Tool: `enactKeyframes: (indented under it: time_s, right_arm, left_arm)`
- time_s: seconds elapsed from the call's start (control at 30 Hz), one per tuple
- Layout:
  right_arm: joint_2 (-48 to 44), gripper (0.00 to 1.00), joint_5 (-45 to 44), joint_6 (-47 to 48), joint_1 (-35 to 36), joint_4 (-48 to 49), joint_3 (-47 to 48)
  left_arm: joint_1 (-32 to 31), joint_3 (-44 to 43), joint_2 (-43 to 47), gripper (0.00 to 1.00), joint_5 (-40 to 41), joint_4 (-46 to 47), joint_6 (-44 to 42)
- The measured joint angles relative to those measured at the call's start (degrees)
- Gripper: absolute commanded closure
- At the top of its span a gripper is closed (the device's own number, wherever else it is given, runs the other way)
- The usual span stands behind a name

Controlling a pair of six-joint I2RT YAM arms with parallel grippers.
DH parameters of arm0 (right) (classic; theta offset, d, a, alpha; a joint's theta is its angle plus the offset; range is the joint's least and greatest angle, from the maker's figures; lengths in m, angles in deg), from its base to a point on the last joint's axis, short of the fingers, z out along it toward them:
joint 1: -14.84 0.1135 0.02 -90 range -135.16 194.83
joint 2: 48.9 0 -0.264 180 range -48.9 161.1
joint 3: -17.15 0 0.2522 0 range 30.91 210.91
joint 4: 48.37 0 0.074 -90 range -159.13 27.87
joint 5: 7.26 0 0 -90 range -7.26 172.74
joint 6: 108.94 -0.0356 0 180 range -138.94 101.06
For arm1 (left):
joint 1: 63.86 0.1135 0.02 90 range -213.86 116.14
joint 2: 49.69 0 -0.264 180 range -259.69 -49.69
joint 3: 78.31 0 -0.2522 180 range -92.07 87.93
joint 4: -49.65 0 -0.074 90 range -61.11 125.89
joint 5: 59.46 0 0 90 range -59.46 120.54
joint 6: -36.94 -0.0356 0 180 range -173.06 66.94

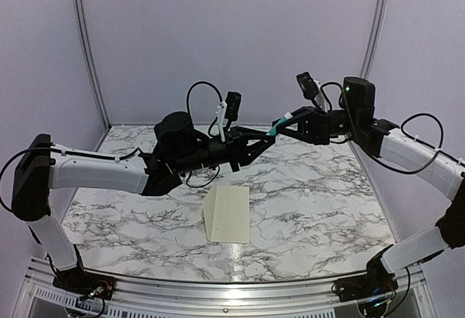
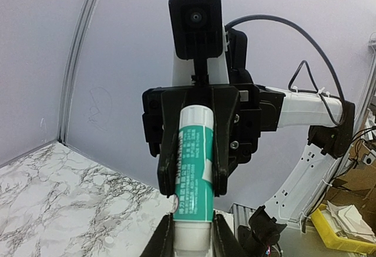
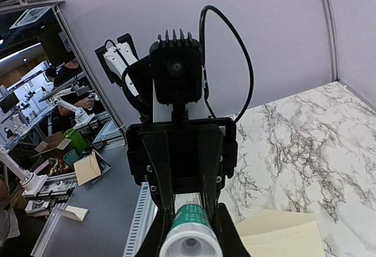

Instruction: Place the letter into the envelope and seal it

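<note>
A white-and-green glue tube [image 1: 279, 127] hangs in mid air between both grippers, above the near half of the table. My right gripper [image 3: 191, 236] is shut on the tube's green body [image 2: 194, 151]. My left gripper [image 2: 191, 236] faces it head-on, its fingers pressed on either side of the tube's white cap [image 2: 192, 233]. Flat on the marble below lies the cream envelope [image 1: 231, 213], with its flap spread to the left [image 3: 282, 233]. The letter does not show in any view.
The marble table [image 1: 327, 202] is walled by lilac panels at the back and sides. Both arms reach inward and meet over the near middle. Beyond the table's edge the wrist views show a workshop with boxes and clutter.
</note>
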Motion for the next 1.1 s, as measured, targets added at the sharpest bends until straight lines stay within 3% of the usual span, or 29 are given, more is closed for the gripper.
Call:
enactKeyframes:
  time_s: [0.1, 0.27, 0.4, 0.53, 0.67, 0.9, 1.1]
  right_arm:
    - [0.0, 0.91, 0.0, 0.0, 0.0, 0.1, 0.0]
    - [0.0, 0.64, -0.1, 0.7, -0.1, -0.5, 0.0]
    - [1.5, 0.55, -1.1, 7.3, -1.7, -9.8, 5.0]
    - [3.6, 0.54, -5.9, 20.7, -6.9, -25.1, 16.9]
    - [3.0, 0.56, -16.9, 36.4, -8.9, -38.2, 25.3]
    - [-2.2, 0.57, -41.4, 57.4, 1.2, -47.9, 20.8]
    - [-1.7, 0.56, -53.8, 67.3, 8.7, -51.7, 18.2]
  left_arm:
    - [0.0, 0.0, 0.0, 0.85, -0.2, 0.0, 0.1]
    - [0.1, 0.0, 0.0, 0.86, -0.6, 0.0, 0.4]
    - [0.7, 0.2, 0.0, 0.87, -0.6, 0.1, 1.5]
    - [2.0, 2.4, 0.6, 0.87, 0.2, -1.6, 3.3]
    - [3.1, 4.1, 1.6, 0.87, 0.3, -8.1, 5.4]
    - [3.8, 4.2, 3.5, 0.88, -2.6, -19.2, 11.5]
    - [4.1, 3.7, 3.7, 0.89, -6.6, -26.5, 16.7]
